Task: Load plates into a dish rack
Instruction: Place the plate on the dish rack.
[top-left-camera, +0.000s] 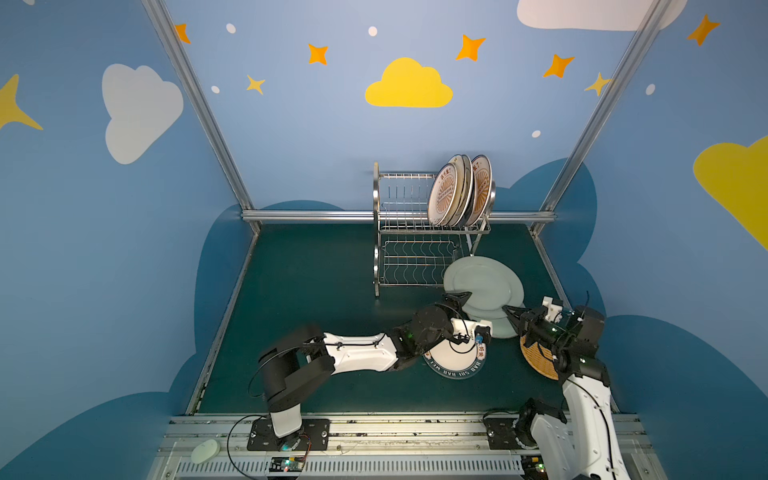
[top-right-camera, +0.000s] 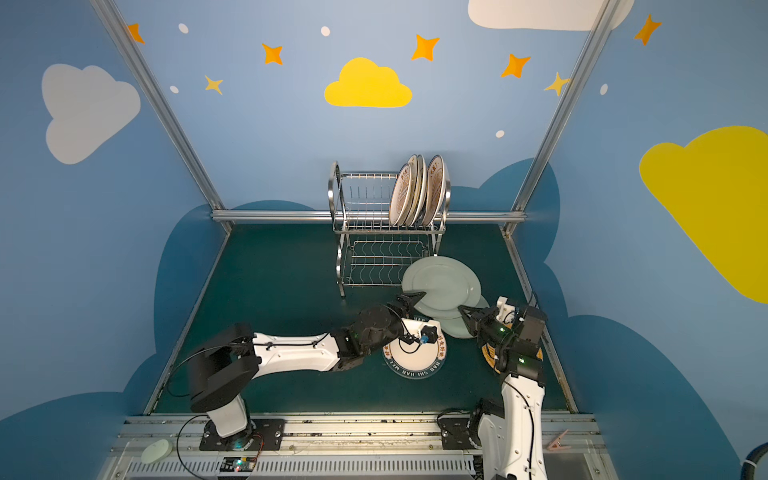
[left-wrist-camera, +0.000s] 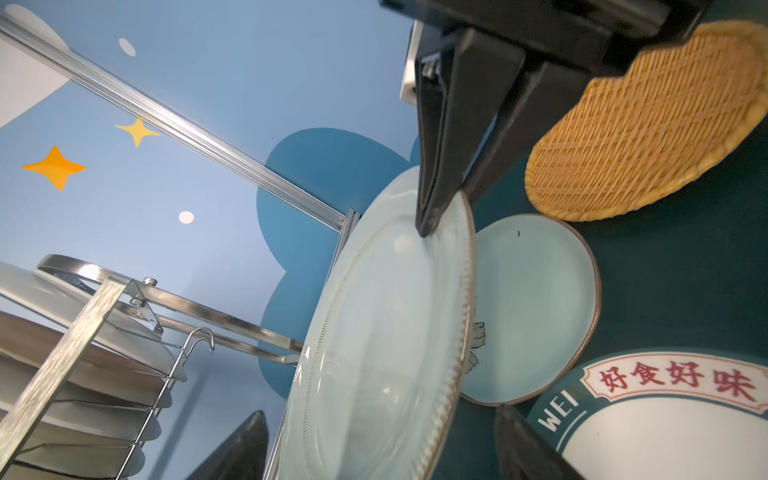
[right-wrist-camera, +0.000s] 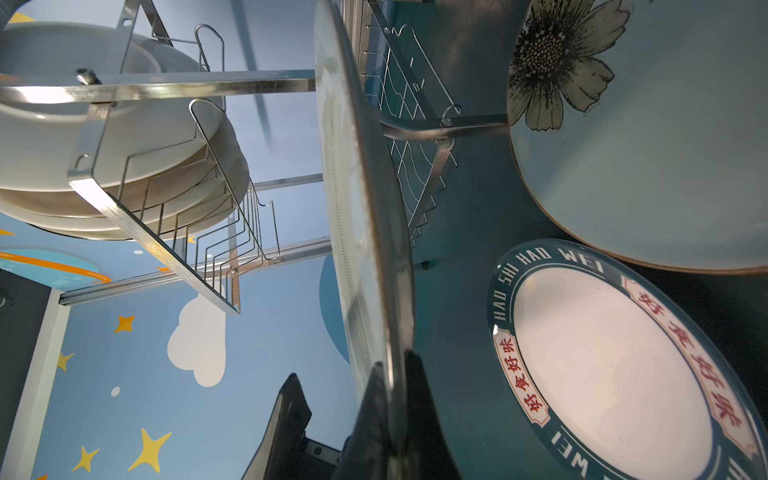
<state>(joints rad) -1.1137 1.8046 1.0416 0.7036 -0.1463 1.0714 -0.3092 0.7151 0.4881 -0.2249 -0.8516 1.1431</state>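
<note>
Pale green plate (top-left-camera: 484, 280) was held tilted at 4 o'clock of the dish rack (top-left-camera: 376, 232), overlapping its lower-tier corner in both top views. Right end effector (top-left-camera: 508, 309) was clenched on the plate rim at 5 o'clock. Left end effector (left-wrist-camera: 380, 411) was released, fingers spread either side of the rim at 7 o'clock, contact unclear. Racked plates (top-left-camera: 457, 191) stood on edge at the upper tier's 3 o'clock end. Flowered plate (left-wrist-camera: 536, 307), lettered plate (top-left-camera: 455, 361) and woven plate (top-left-camera: 536, 359) lay flat on the tabletop (top-left-camera: 311, 316) near 5 o'clock.
</note>
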